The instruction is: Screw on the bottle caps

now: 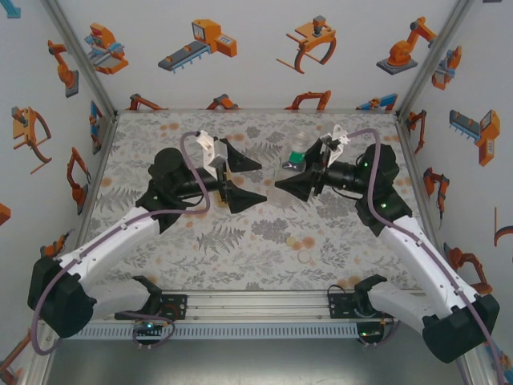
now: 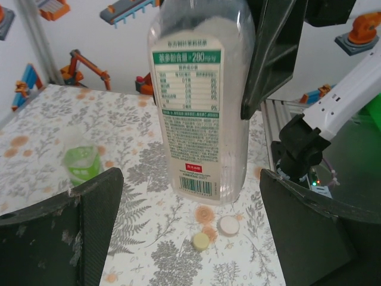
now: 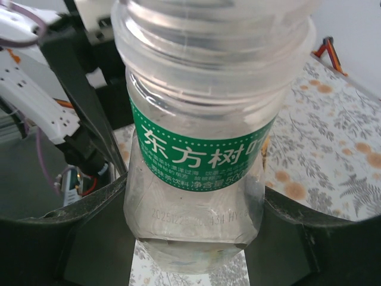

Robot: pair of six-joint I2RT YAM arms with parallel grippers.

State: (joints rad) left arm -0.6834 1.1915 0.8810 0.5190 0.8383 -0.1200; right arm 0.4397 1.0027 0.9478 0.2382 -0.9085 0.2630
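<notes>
- Fingers (image 2: pixel 89 226) of the left gripper (image 1: pixel 255 182): what state was recorded?
- Released. Both stood wide apart with nothing gripped. In the left wrist view the clear bottle (image 2: pixel 202 119) showed between them but farther off, touching neither. Judged purpose: the jaws were free to take hold of the bottle.
- And the right gripper (image 3: pixel 193 208)?
- Clenched on the clear bottle, one finger on each side of the lower body, below the green label band (image 3: pixel 196 149). The bottle stood roughly upright over the middle of the table (image 1: pixel 232 257), slightly toward the far edge. Its base hung well above the surface. Judged purpose: one arm held the bottle out so the other could grip it.
- Was the neck already capped?
- That could not be told; the top was cut off in both wrist views.
- Where were the loose caps?
- The yellow cap (image 2: pixel 201 241) and the white cap (image 2: pixel 228 225) lay flat on the table, just beside each other, toward the near edge and right of centre, well apart from both grippers.
- Other items and obstructions?
- The short green bottle (image 2: pixel 80 161) stood toward the far edge, just behind the right gripper. The right forearm (image 1: pixel 417 249) ran near the caps on their right side. Nothing lay between the left gripper and the caps. Judged difficulty: flat, small caps would call for a low, narrow pinch.
</notes>
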